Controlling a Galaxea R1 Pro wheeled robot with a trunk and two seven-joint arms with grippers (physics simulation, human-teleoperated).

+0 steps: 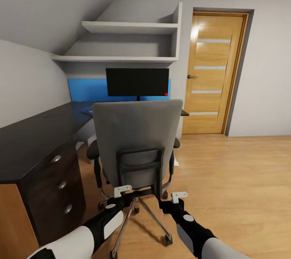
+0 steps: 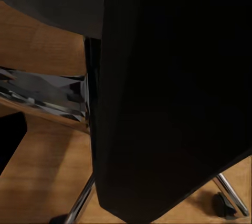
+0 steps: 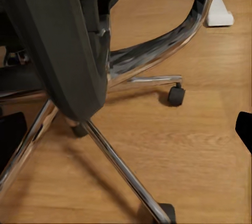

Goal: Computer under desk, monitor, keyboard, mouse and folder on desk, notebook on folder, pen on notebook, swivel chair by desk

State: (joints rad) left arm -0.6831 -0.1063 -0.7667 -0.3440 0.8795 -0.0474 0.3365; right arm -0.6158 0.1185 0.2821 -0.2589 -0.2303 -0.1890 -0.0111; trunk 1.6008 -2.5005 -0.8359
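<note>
No writing is legible anywhere. The grey padded swivel chair (image 1: 135, 145) faces the dark glossy surface (image 1: 36, 137), its back hiding much of it; the black flat monitor (image 1: 137, 82) stands beyond the chair. Chrome legs (image 3: 121, 169) gleam in the right wrist view. Left hand (image 1: 121, 191) and right hand (image 1: 178, 197) sit behind the chair; whether they are spread, I cannot tell.

Matt grey cloth swivel chair (image 1: 137, 137) on glossy chrome legs (image 3: 121, 171); smooth wooden floor (image 1: 234, 178).
</note>
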